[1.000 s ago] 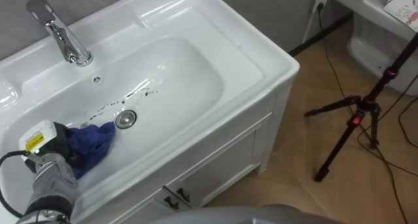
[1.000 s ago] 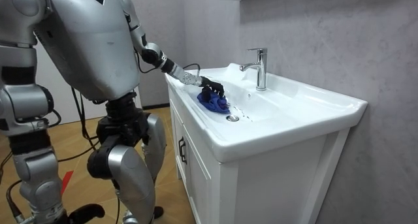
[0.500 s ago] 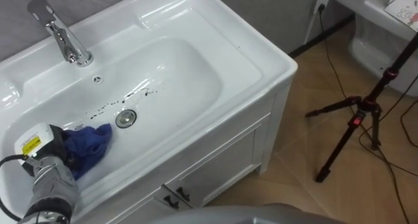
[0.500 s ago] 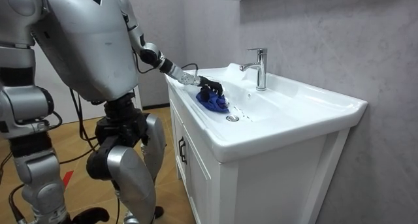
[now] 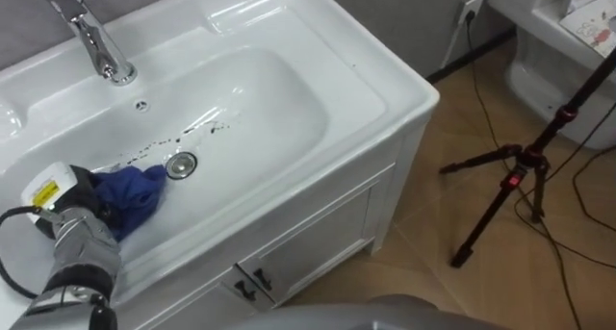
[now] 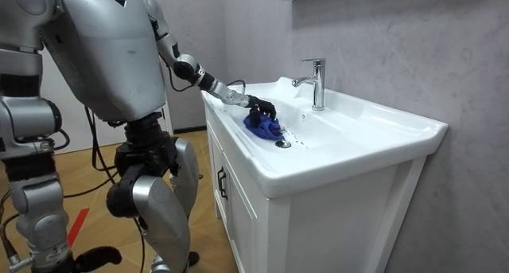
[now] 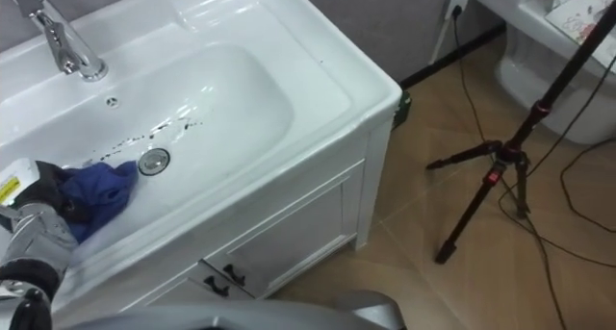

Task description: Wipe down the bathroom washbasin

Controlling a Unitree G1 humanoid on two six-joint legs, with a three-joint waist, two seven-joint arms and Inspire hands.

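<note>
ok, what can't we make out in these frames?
Basin floor under the blue cloth: eye views, cloth and left hand cover it.
Dark specks by the drain: too small in every view to identify.
Tripod top: eye views, cut off by the right edge.
Faucet top: eye views, cut by upper edge.

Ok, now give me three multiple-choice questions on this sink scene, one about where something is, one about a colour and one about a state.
1. Where is the cloth?
A. In the basin, beside the drain.
B. On the floor.
C. Over the tap.
2. What colour is the cloth?
A. Yellow.
B. Blue.
C. White.
3. What is the left hand doing?
A. Hanging open.
B. Gripping the tap.
C. Gripping the cloth.
Answers: 1 A, it lies bunched right beside the drain; 2 B, it is plainly blue against the white basin; 3 C, its dark fingers curl on the cloth.
</note>
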